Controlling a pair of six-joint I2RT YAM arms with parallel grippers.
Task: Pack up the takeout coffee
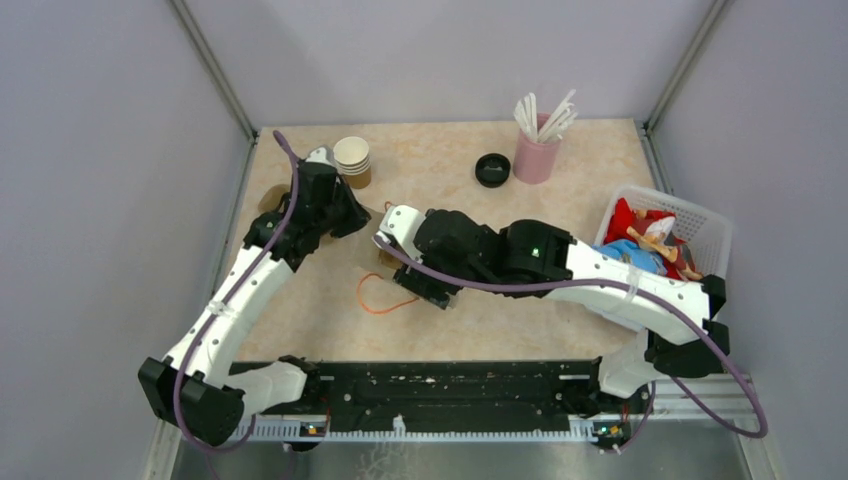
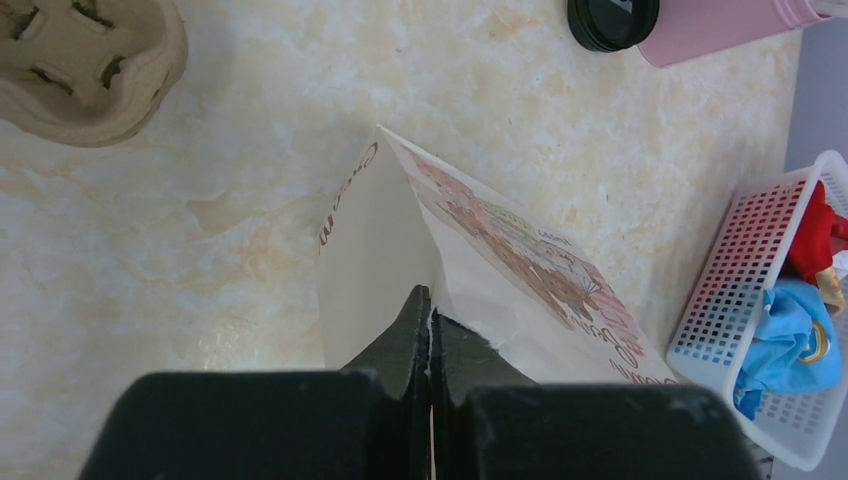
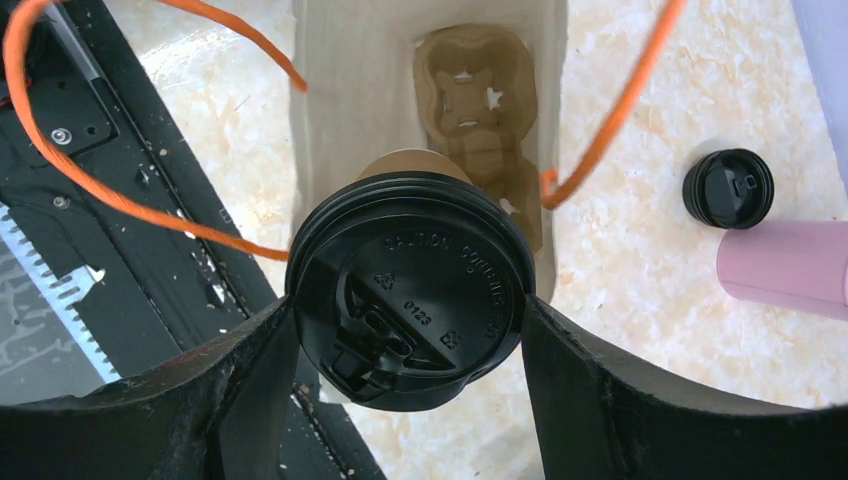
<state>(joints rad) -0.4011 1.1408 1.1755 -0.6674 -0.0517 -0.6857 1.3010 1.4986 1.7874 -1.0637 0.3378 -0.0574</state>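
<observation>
In the right wrist view the takeout coffee [image 3: 410,290], a brown cup under a black lid, sits between my right gripper's [image 3: 410,335] fingers [image 3: 250,380], which press on both sides of the lid. It hangs over the open mouth of a white paper bag [image 3: 340,110] with orange handles [image 3: 600,130]. A brown cup carrier [image 3: 480,110] lies at the bag's bottom. My left gripper [image 2: 430,325] is shut on the bag's [image 2: 500,260] top edge. From above, the right gripper [image 1: 400,250] hides the cup, and the left gripper [image 1: 345,215] is beside it.
A stack of lidless cups [image 1: 353,160] stands at the back left. A stack of black lids [image 1: 492,168] lies by a pink cup of straws [image 1: 537,150]. A white basket of toys [image 1: 690,225] is at the right. Another carrier [image 2: 90,60] lies near the left arm.
</observation>
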